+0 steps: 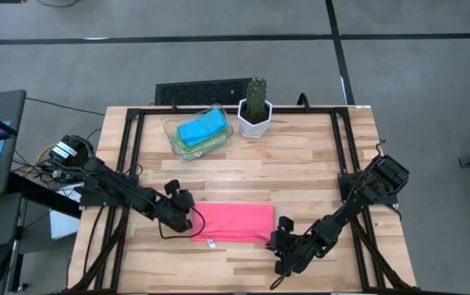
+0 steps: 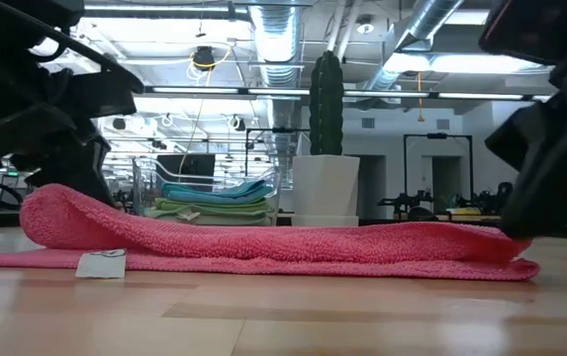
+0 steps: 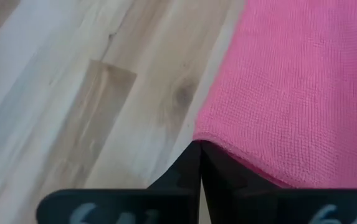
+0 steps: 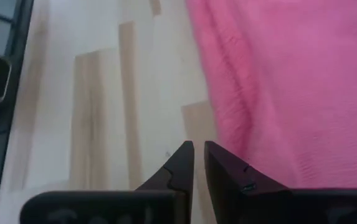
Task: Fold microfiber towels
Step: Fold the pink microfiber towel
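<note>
A hot pink towel (image 1: pixel 235 223) lies folded in a long strip on the wooden table, near its front edge. In the low view (image 2: pixel 283 247) its left end rises in a rounded hump over a flat lower layer. My left gripper (image 1: pixel 189 220) is low at the towel's left end, and its fingers are shut (image 3: pixel 200 146). My right gripper (image 1: pixel 282 238) is low at the towel's right end, and its fingers stand a narrow gap apart (image 4: pixel 198 149) beside the towel's edge (image 4: pixel 228 112). Blue and green towels (image 1: pixel 200 129) lie folded in a clear tray. My left gripper's shut fingertips meet a corner of the pink towel's left end (image 3: pixel 198 134), coming low from the table's left. No cloth shows between the fingers. I cannot tell whether they hold or only touch it. My right gripper: I cannot tell whether it touches the towel; wood shows in the gap.
The clear tray (image 1: pixel 173 131) stands at the back, left of centre, with a white pot holding a cactus (image 1: pixel 255 115) to its right. A white label (image 2: pixel 100 263) sticks out at the towel's near left. Black frame rails (image 1: pixel 128 164) run along both table sides.
</note>
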Robot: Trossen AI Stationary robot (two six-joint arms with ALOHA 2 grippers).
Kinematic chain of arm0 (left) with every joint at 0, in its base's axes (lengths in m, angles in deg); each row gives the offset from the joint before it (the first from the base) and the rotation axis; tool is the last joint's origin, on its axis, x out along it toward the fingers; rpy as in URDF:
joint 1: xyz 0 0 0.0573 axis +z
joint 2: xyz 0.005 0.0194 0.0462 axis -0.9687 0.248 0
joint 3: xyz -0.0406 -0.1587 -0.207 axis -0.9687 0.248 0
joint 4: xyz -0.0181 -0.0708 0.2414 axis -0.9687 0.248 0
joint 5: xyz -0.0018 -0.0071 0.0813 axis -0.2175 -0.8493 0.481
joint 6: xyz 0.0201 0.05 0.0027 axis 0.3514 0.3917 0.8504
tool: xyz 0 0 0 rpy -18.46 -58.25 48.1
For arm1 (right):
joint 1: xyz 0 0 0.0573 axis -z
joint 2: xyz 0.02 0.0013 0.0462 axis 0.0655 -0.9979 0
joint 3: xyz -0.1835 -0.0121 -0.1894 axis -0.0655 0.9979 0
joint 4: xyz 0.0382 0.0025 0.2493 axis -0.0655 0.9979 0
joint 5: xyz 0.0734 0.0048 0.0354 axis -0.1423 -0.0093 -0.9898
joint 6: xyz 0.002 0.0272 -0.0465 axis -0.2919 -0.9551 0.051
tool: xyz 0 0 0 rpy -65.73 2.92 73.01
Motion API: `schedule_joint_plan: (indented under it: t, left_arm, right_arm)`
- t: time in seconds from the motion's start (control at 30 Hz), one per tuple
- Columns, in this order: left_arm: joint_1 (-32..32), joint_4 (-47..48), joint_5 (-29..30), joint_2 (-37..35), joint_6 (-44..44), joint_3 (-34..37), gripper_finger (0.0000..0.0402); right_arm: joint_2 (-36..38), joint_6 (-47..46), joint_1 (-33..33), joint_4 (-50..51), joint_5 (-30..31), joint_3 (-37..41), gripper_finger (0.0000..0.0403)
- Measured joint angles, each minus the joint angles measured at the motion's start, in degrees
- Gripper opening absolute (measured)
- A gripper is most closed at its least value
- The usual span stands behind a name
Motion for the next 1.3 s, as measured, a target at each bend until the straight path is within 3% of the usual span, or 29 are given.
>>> schedule_joint_plan:
  t: [0.17, 0.47, 0.73, 0.93, 1.13, 1.3]
  left_arm:
    - [0.8, 0.3, 0.1, 0.0, 1.3, -0.3, 0.0000]
    - [1.3, 16.5, 4.5, -6.2, -0.4, -4.4, 0.0000]
    - [0.7, 17.1, 4.6, -11.4, 0.0, -4.6, 0.0000]
    - [-1.9, 15.7, 1.1, -11.5, 1.4, -4.6, 0.0016]
    - [-5.1, 6.5, -0.9, -11.2, 8.1, -4.6, 0.0077]
    - [-7.1, -1.8, -3.8, -6.7, 10.7, -4.6, 0.0122]
  right_arm:
    - [0.0, 0.0, -0.1, -0.1, -4.3, 0.0, 0.0062]
    - [2.0, 2.7, -1.8, 3.1, 6.3, -1.4, 0.0062]
    - [1.2, 4.1, 0.6, 5.7, 2.6, -1.4, 0.0063]
    - [1.2, 2.9, 0.6, 9.2, -5.0, -1.4, 0.0099]
    - [1.2, 1.7, 0.2, 12.7, -4.7, -1.4, 0.0144]
    - [1.2, 1.7, 0.6, 13.9, -4.5, -2.1, 0.0151]
